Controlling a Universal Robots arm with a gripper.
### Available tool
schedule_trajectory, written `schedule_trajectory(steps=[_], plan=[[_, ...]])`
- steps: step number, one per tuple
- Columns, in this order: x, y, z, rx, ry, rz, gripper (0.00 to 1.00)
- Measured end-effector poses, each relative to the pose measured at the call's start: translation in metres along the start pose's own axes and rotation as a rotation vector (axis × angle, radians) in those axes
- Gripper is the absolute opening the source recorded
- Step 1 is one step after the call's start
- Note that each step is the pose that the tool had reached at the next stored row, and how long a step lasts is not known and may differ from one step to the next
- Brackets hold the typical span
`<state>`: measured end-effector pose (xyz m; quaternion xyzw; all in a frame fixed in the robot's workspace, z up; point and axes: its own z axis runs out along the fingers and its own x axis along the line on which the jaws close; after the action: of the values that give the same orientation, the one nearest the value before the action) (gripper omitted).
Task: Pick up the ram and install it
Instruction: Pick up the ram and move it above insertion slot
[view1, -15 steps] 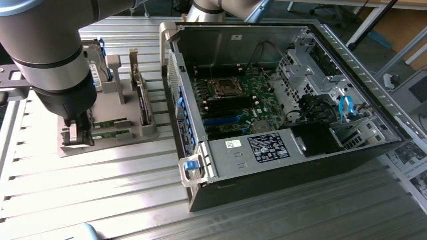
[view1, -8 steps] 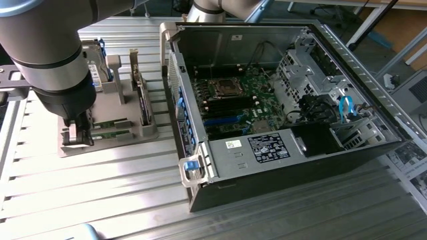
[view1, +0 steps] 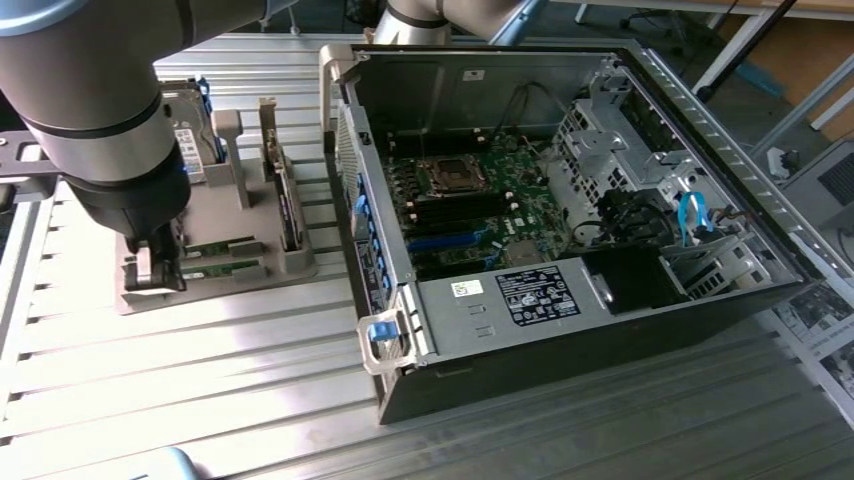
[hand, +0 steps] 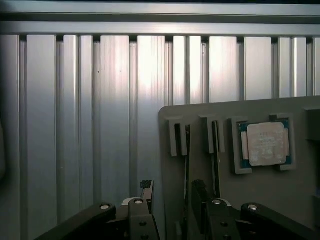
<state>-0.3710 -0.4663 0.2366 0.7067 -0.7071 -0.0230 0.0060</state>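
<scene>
Two ram sticks stand on edge in a grey fixture tray (view1: 287, 262), showing as green strips (view1: 220, 248). In the wrist view they are thin dark edges in two slots. My gripper (view1: 154, 272) hangs low over the tray's end nearest the exterior view's left. It is open (hand: 171, 197), and the nearer ram stick (hand: 187, 160) runs into the gap close beside one fingertip (hand: 199, 192). The other finger (hand: 146, 192) hangs over the table just off the tray. Nothing is gripped. The other ram stick (hand: 216, 160) stands one slot further over.
A square silver processor chip (hand: 265, 144) lies in a pocket of the same tray. The open computer case (view1: 574, 330) lies at the exterior view's right, with its motherboard (view1: 474, 215) and black memory slots exposed. The table is ribbed aluminium (view1: 200, 380).
</scene>
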Motion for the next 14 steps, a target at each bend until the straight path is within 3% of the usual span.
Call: schedule_trajectory(steps=[14], plan=[[-0.0026, 0.0019, 0.0041, 0.0, 0.0, 0.0, 0.44]])
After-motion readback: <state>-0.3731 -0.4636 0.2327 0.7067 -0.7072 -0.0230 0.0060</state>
